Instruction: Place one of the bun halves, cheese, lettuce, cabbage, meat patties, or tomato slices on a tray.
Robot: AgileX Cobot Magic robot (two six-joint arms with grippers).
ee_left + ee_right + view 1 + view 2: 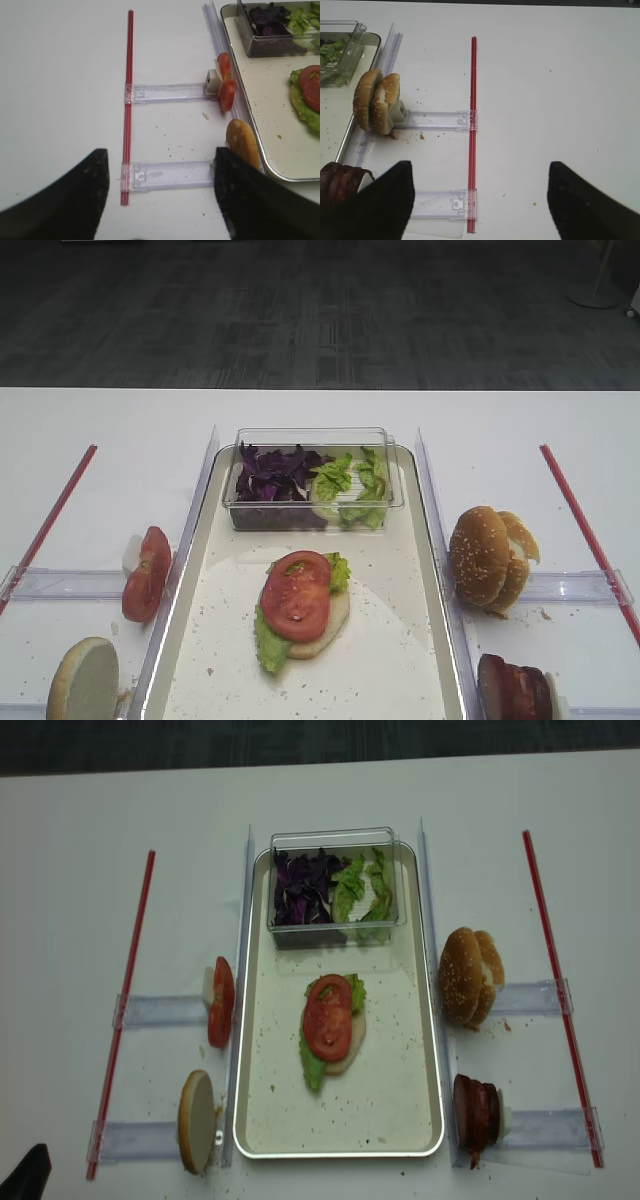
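Leftmost on the white tabletop (60,920) lies a red strip (128,990), with two clear plastic rails running from it toward the tray. My left fingers (65,200) hover above the nearer rail (167,175), spread wide with nothing between them. Just left of the tray (420,1050), two tomato slices (220,1002) stand on edge against a small white block, and nearer to me one bun half (196,1120) stands on edge too, pale cut face showing.

On the silvery, crumb-speckled tray sits a stack: a bun half (347,1045) cut face up, frilly green lettuce (312,1070) over it, and a glossy red tomato slice (328,1017) with paler seed pockets on top. At the tray's far end a clear box (335,880) holds purple cabbage (300,888) on its left and more lettuce on its right.

Right of the tray, sesame-seeded bun halves (468,976) lean together on edge at a rail's end. Nearer, dark reddish-brown patties (474,1110) stand on edge against another white block. A second red strip (556,990) runs beyond them. My right fingers (590,205) hang over bare tabletop beside that strip, spread apart and empty.
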